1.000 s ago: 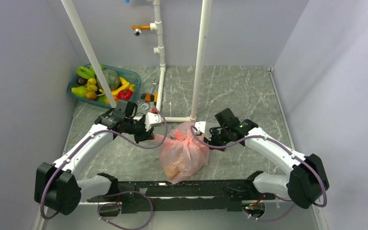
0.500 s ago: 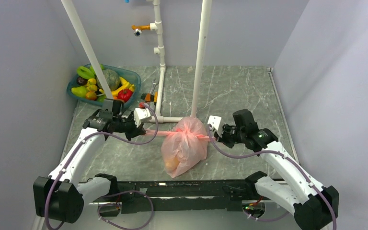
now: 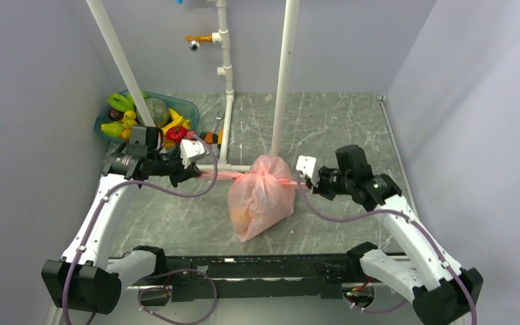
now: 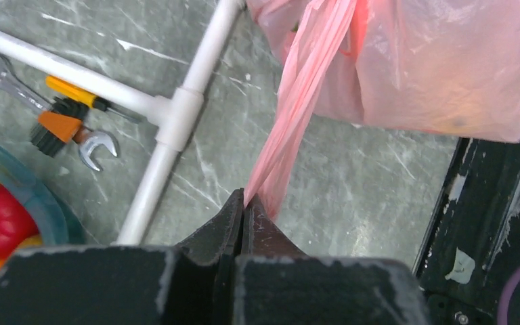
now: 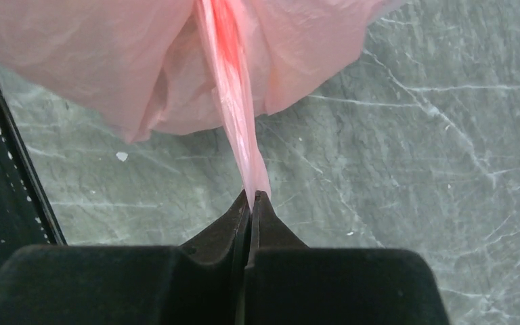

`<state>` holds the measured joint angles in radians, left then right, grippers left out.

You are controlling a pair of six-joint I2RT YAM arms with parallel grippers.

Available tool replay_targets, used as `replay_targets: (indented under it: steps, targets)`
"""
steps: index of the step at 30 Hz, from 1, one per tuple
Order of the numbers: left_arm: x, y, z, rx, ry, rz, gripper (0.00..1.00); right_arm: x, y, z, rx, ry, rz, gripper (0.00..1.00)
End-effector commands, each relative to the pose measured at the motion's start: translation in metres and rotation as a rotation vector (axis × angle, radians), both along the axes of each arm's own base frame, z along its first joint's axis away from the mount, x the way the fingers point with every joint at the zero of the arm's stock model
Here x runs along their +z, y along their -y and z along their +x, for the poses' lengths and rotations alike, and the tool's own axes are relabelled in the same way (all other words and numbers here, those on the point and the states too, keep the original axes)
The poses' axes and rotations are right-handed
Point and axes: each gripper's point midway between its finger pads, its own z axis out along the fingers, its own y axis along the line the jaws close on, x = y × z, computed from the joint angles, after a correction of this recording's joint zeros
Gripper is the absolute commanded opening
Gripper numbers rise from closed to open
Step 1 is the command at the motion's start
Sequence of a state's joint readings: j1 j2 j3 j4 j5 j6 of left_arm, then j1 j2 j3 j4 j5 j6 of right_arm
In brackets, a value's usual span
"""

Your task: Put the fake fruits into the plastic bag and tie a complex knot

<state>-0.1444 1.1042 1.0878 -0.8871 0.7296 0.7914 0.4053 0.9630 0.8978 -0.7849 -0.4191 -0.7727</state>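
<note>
As left fingers (image 4: pixel 227 223) and right fingers (image 5: pixel 233 227) clamp bag (image 3: pixel 261 196) tails, film blurs fruit (image 3: pixel 242 230).

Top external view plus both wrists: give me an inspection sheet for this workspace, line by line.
Surface: grey marbled table, a few small white specks, no spill seen.
Job's things: pink plastic bag lies at centre with an orange fruit showing through; knot at its top; other fake fruits sit in the teal basin.
Clutter: wrench and orange tool beside the pipe base.
Grippers: left gripper shut on the left tail; right gripper shut on the right tail; both tails taut.
Cables: purple cables loop from both wrists.
Surroundings: white pipe frame, grey walls, orange-handled tap on the rear pipe.
</note>
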Motion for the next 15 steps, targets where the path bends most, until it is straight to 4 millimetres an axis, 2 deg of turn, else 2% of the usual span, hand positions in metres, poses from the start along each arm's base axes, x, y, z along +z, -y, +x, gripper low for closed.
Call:
replay_targets:
  steps: [1, 4, 7, 9, 12, 13, 15]
  targets:
    - [-0.058, -0.068, -0.003, 0.128, -0.028, 0.266, 0.0, -0.082, 0.086, -0.05, -0.085, -0.159, -0.376, 0.0]
    - [-0.098, -0.083, -0.004, 0.142, -0.049, 0.343, 0.0, -0.115, 0.095, -0.05, -0.12, -0.179, -0.414, 0.0]
    - [-0.119, -0.085, -0.003, 0.15, -0.077, 0.357, 0.0, -0.124, 0.096, -0.045, -0.124, -0.188, -0.423, 0.0]
    - [-0.11, -0.08, 0.001, 0.142, -0.071, 0.33, 0.0, -0.113, 0.09, -0.039, -0.129, -0.201, -0.405, 0.0]
    - [-0.071, -0.066, 0.0, 0.104, -0.019, 0.244, 0.0, -0.069, 0.079, -0.022, -0.151, -0.138, -0.337, 0.0]
    - [-0.064, -0.067, 0.001, 0.109, 0.007, 0.244, 0.0, -0.059, 0.077, -0.021, -0.155, -0.13, -0.324, 0.0]
    - [-0.064, -0.075, 0.004, 0.134, 0.031, 0.268, 0.0, -0.055, 0.08, -0.024, -0.159, -0.133, -0.331, 0.0]
